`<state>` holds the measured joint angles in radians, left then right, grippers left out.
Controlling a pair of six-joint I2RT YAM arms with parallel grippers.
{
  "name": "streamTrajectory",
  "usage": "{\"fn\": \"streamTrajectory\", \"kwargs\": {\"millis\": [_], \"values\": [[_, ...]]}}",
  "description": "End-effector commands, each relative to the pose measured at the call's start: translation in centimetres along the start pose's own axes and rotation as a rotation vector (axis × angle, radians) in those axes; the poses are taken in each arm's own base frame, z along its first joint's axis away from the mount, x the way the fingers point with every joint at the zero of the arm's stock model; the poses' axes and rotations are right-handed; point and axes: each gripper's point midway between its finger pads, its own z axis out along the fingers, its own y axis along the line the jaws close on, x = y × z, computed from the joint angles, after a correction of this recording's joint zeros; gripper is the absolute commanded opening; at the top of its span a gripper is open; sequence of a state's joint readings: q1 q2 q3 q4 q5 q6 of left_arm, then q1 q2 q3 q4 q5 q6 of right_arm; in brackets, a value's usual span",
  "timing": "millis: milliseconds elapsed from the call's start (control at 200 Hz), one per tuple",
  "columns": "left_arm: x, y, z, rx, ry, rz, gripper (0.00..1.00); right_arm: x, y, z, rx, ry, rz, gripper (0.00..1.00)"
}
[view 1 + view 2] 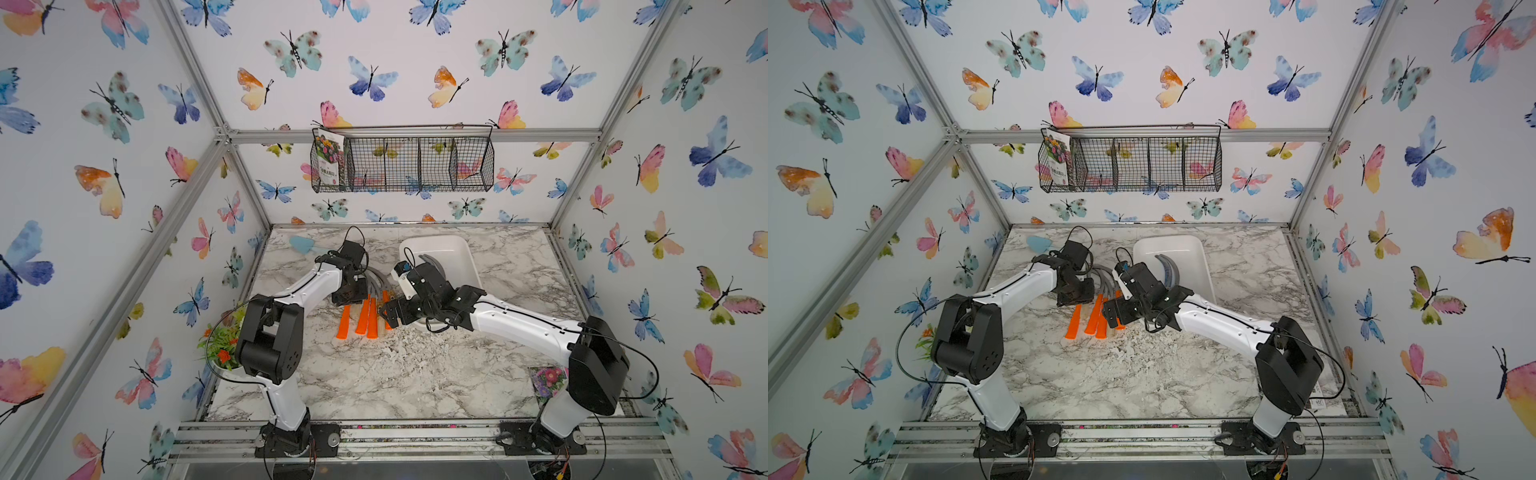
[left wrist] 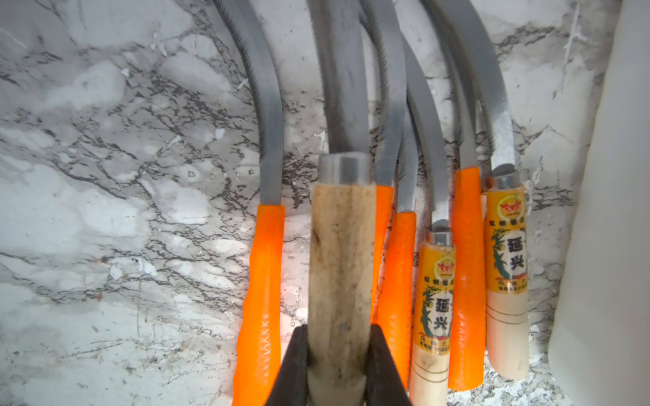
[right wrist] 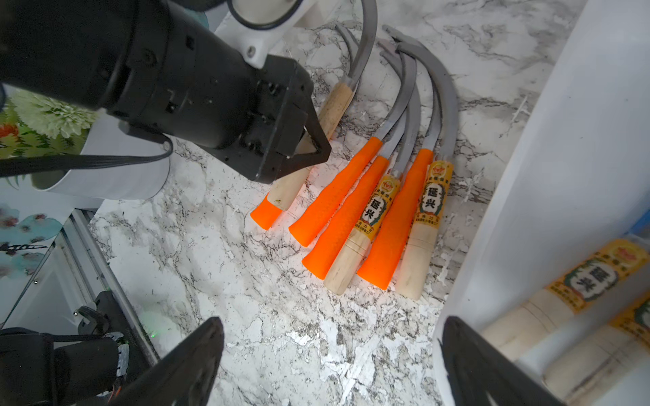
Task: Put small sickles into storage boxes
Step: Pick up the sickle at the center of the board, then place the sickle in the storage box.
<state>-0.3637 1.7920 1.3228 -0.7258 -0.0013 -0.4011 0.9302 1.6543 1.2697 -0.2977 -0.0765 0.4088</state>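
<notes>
The left pincer (image 2: 339,337) is closed narrow on the pale wood handle of 1 small sickle (image 2: 341,246). Its black fingers (image 2: 295,365) press both sides near its middle, and the grey blade runs straight away from the pincer. In the right wrist view this handle crosses over an orange one; whether it is lifted clear of the bench (image 3: 246,281) cannot be told. Just beside this pincer lie 6 more sickles on the marble: 1 orange-handled sickle (image 2: 262,281) on the side away from the box and 5 on the box side, 3 orange and 2 pale wood with yellow labels. Their handles lie close together and their blades overlap. The right pincer (image 3: 332,327) stands wide with nothing between its fingers, over bare bench, and the butt ends of the row are near, ahead of it. One of its fingers (image 3: 475,355) overlaps the wall of the white storage box (image 3: 527,211). Inside the box lie 2 labelled wood-handled sickles (image 3: 580,291). In a top view their curved blades (image 1: 1169,268) show in the box beyond this pincer.
</notes>
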Motion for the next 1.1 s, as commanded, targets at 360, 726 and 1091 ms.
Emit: {"fn": "streamTrajectory", "kwargs": {"millis": [360,726,1091], "values": [[-0.2,-3.3,-3.3,0.022,-0.055,0.017,0.00,-0.4,-0.7,-3.1,0.059,-0.037,-0.030,0.98],[0.1,-8.0,-4.1,0.052,-0.070,0.074,0.00,0.7,-1.8,-5.3,0.104,-0.047,-0.011,0.98],[0.6,-12.4,-4.6,0.070,-0.077,0.140,0.00,2.4,-3.2,-7.3,0.152,-0.041,0.034,0.98]]}}
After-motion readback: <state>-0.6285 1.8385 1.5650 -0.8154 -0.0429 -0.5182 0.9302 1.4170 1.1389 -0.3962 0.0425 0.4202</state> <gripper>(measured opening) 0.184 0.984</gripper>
